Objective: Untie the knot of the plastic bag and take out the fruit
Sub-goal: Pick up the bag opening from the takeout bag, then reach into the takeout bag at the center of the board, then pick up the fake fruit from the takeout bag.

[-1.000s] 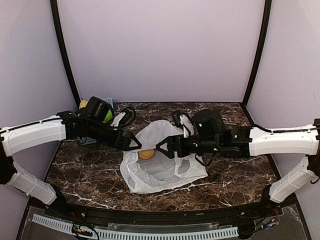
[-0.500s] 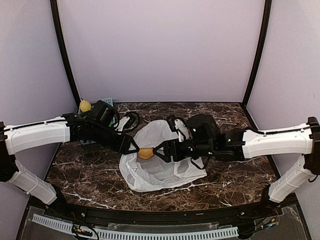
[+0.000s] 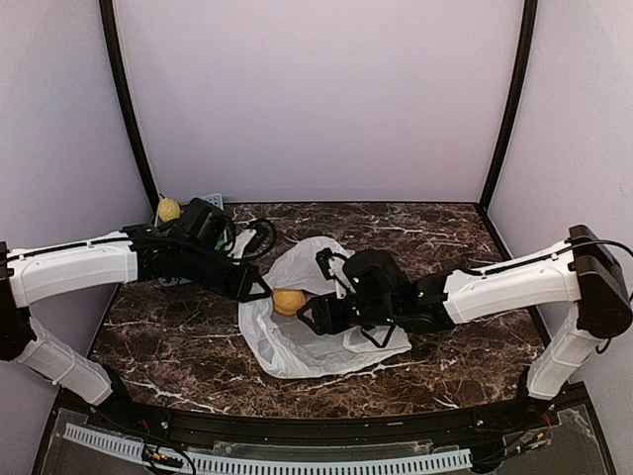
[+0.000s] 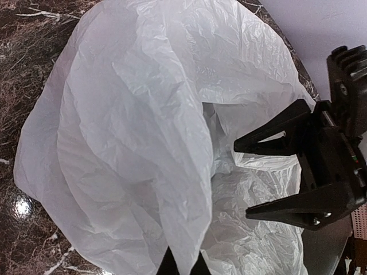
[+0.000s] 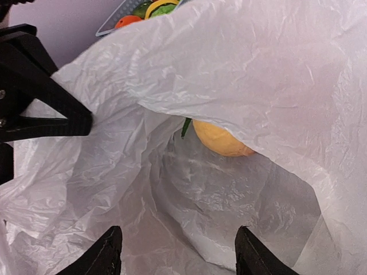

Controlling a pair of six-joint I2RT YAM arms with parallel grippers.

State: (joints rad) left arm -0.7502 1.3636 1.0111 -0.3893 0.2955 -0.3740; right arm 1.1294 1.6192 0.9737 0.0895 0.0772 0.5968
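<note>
The white plastic bag [image 3: 326, 336] lies open on the marble table [image 3: 178, 346], its mouth facing the arms. My left gripper [image 3: 264, 290] is shut on a raised fold of the plastic bag [image 4: 172, 189]; in the left wrist view its fingertips [image 4: 168, 267] pinch that fold. My right gripper [image 5: 180, 255] is open, low inside the bag's mouth, with only plastic between its fingers. One tan-yellow fruit [image 5: 221, 142] with a green leaf sits deeper in the bag, under the upper layer. From above, the fruit [image 3: 288, 300] lies between both grippers. The knot is out of view.
A small blue lattice basket [image 3: 214, 202] stands at the back left behind the left arm, with a yellow fruit [image 3: 169, 209] in it. In the right wrist view the basket [image 5: 117, 16] holds orange and green fruit. Dark poles rise at both back corners.
My left gripper has shut on the bag's edge. The right arm has moved left and nearer, into the bag's mouth, its jaws a little narrower. The fruit shows more plainly.
</note>
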